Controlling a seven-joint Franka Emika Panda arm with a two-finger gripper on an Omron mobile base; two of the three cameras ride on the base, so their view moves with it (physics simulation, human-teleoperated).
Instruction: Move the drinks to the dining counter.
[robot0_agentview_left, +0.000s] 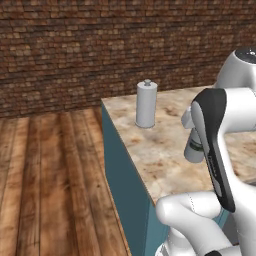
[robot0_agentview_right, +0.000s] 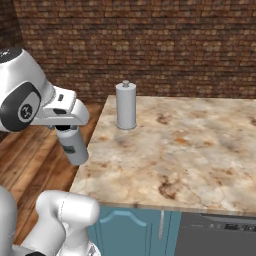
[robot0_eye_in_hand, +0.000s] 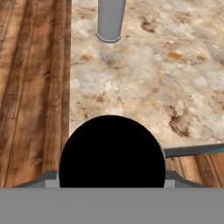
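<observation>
Jaws pinching the pale grey bottle (robot0_agentview_right: 74, 146) by its black cap (robot0_eye_in_hand: 112, 151), the gripper (robot0_agentview_right: 64, 126) holds it in the air at the marble table's (robot0_agentview_right: 190, 150) corner; a grey canister (robot0_agentview_right: 126, 106) stands beyond.

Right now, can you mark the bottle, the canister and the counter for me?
bottle (robot0_agentview_right: 75, 147), right base view, grey body below the hand.
canister (robot0_agentview_left: 146, 106), left base view, middle of its side.
counter (robot0_agentview_right: 200, 155), right base view, bare marble top.
</observation>
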